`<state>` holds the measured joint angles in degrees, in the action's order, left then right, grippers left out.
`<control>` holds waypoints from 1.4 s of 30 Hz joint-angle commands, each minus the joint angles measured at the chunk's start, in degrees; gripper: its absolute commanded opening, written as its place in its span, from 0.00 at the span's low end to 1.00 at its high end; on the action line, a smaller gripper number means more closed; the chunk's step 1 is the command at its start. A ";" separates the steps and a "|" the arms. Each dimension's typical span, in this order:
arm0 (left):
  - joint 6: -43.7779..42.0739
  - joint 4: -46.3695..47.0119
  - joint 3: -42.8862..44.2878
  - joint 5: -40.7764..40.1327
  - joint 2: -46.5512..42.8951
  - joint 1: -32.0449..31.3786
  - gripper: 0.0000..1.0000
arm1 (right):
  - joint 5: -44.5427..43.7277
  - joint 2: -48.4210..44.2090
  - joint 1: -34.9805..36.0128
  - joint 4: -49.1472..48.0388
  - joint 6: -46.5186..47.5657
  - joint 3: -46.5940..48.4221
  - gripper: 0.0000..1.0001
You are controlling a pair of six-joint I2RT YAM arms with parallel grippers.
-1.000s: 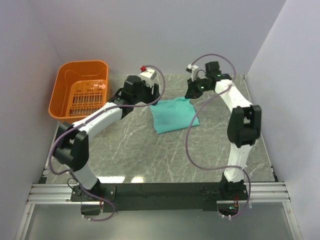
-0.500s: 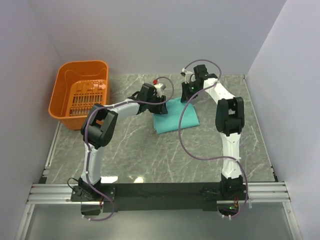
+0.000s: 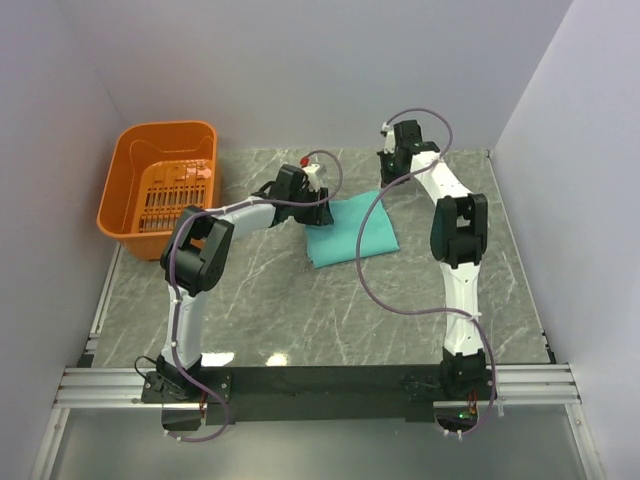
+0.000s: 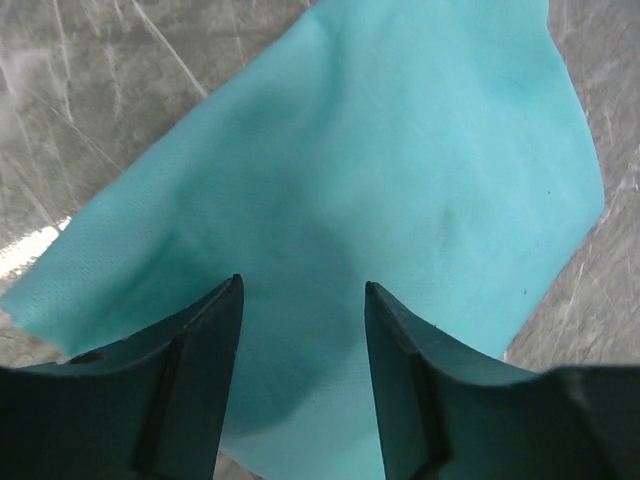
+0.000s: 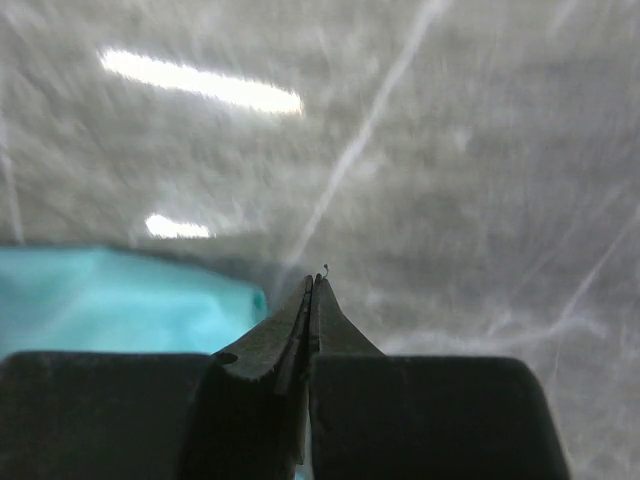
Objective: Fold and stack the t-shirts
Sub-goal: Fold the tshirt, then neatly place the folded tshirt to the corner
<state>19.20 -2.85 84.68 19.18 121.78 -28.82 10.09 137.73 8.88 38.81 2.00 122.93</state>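
Observation:
A teal t-shirt (image 3: 350,232), folded into a flat rectangle, lies on the marble table (image 3: 300,300) a little behind its centre. My left gripper (image 3: 320,207) hovers at the shirt's left edge. In the left wrist view its fingers (image 4: 303,290) stand apart, with only the teal fabric (image 4: 400,170) beneath them and nothing pinched. My right gripper (image 3: 388,175) sits just past the shirt's far right corner. It is shut and empty (image 5: 314,285), held over bare marble, with the shirt's edge (image 5: 120,300) to its lower left.
An orange plastic basket (image 3: 160,190) stands at the back left of the table. White walls close in the back and both sides. A purple cable (image 3: 370,270) from the right arm hangs across the shirt's right side.
My left arm has folded in and brought its gripper over the shirt's left edge. My right gripper has stayed shut and drawn back from the shirt toward the far wall.

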 commanded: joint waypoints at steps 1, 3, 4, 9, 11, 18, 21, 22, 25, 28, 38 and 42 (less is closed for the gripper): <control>0.57 4.33 1.63 -0.28 -3.12 0.34 0.59 | -0.08 -8.50 -0.89 -2.07 1.94 -5.41 0.01; 0.92 5.40 1.19 -1.24 -4.61 0.52 0.64 | 5.89 -12.47 -0.97 -3.46 6.42 -11.45 0.04; 1.10 5.49 1.36 -1.51 -4.70 0.87 0.65 | 7.82 -16.75 -0.97 -4.34 8.53 -13.84 0.05; 2.85 3.99 3.47 -1.60 -2.34 2.54 0.65 | 26.80 -26.37 -1.24 -5.43 14.60 -26.59 0.17; 4.26 5.04 3.21 -0.73 -1.63 3.33 0.64 | 30.94 -25.33 -0.89 -2.87 14.96 -27.05 0.17; 5.85 7.24 2.85 0.77 0.30 4.82 0.63 | 35.62 -17.94 -0.71 7.60 16.63 -27.30 0.12; 5.85 7.25 3.73 1.47 1.53 5.44 0.63 | 32.37 -18.29 -0.97 7.51 16.72 -29.93 0.11; 5.76 7.07 3.99 1.65 1.88 5.70 0.63 | 30.62 -18.20 -1.24 7.25 15.94 -30.38 0.11; 5.67 6.55 4.96 2.35 3.46 6.14 0.63 | 27.46 -16.89 -1.94 7.07 14.79 -31.26 0.10; 5.93 6.54 5.32 2.79 4.52 6.58 0.63 | 25.60 -15.13 -2.73 7.77 14.17 -31.09 0.09; 6.90 8.55 4.79 2.79 5.32 8.34 0.63 | 24.62 -15.65 -4.75 8.65 14.78 -32.49 0.09; 3.75 8.92 5.84 2.18 1.02 8.34 0.65 | 27.18 -23.27 -6.42 7.52 16.63 -33.37 0.14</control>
<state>25.21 2.98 88.12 20.91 127.42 -20.75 35.66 122.10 4.19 46.26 16.62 90.26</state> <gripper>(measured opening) 0.644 0.123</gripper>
